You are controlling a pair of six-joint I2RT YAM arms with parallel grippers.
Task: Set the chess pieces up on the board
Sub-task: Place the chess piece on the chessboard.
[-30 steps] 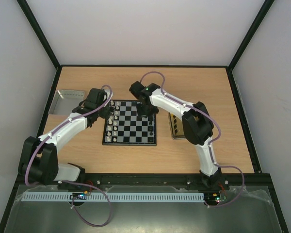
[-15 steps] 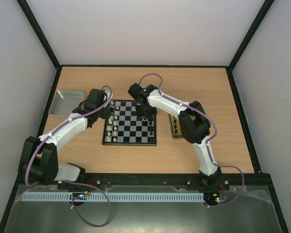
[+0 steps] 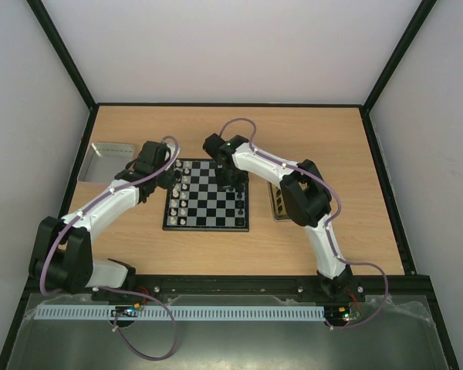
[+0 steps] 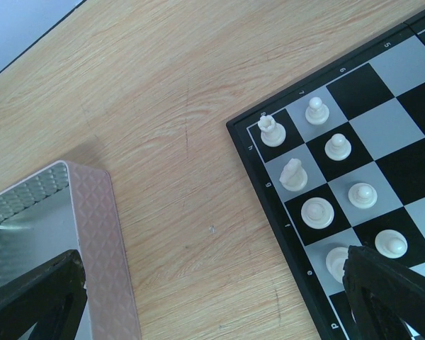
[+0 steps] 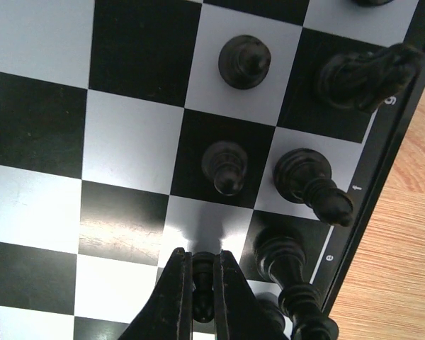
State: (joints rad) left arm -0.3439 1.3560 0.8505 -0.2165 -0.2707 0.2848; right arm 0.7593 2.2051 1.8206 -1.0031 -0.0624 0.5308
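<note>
**Board** point(image 3: 208, 202): small checkered square in a dark frame. It lay flat on the bench point(image 3: 309, 131), between the two arms.

**White pieces** point(image 3: 181, 196): stood upright in two rows along the board's left edge. The left wrist view showed a rook point(image 4: 270, 130) on the corner square. A knight point(image 4: 293, 173) stood next to it in the edge row, and round-headed pawns point(image 4: 338, 146) filled the row inward.

**Black pieces** point(image 3: 240, 202): stood along the board's right edge. The right wrist view showed a knight point(image 5: 365, 71) and a taller piece point(image 5: 312, 180) in the edge row. Two pawns point(image 5: 224, 166) stood upright in the row inward of them.

**Left pincer** point(image 4: 211, 265): fingers spread wide with nothing between them. It hung above bare bench at the board's left edge, between the board and the silver tray point(image 4: 103, 234).

**Right pincer** point(image 5: 202, 263): fingers drawn close together, gripping one small black piece point(image 5: 203, 283). The kind of piece could not be told. It was held over the pawn row, one square along from the nearer pawn. Whether its base touched the board could not be told.

**Silver tray**: shallow, on the bench to the left of the board and apart from it.

**Yellow-tinted tray** point(image 3: 278, 202): just beside the board's right edge, partly hidden by the right arm.
</note>
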